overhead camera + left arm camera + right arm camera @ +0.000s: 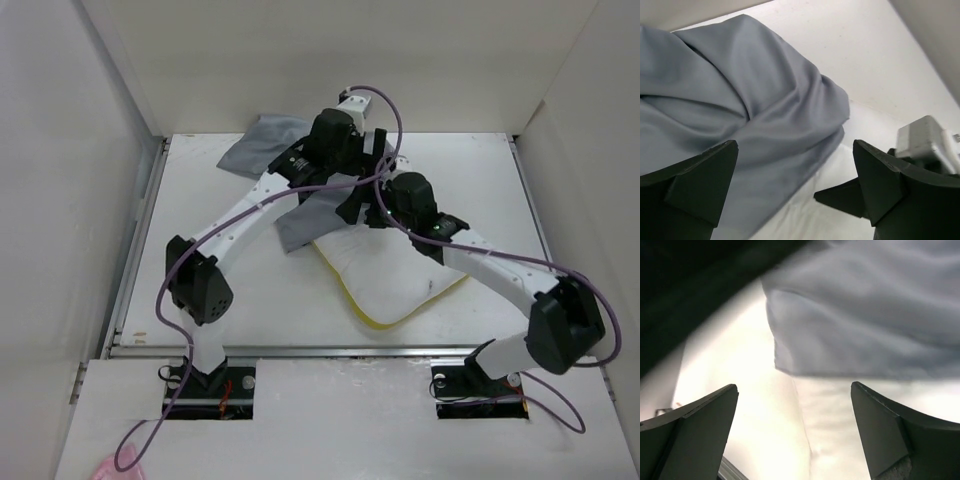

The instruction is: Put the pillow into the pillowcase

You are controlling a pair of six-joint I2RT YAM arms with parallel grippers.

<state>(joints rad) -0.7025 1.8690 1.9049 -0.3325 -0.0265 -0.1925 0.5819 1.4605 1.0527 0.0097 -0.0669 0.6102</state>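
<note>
The cream pillow [400,280] with its yellow edge band lies on the table right of the middle. The grey pillowcase [262,145] lies wrinkled at the back, and one end [300,225] covers the pillow's far left corner. My left gripper [372,152] hovers over the pillowcase at the back, open and empty. In the left wrist view the grey fabric [740,100] lies just beyond the open gripper [795,185]. My right gripper [362,208] is open and empty over the pillow's far corner. The right wrist view shows the pillowcase edge [865,315] over the pillow [840,430] between the spread jaws of the gripper [795,430].
White walls [330,60] close in the table at the back and on both sides. The two arms cross close together above the pillowcase. A pale grey box [925,140] on the other arm shows beside my left gripper.
</note>
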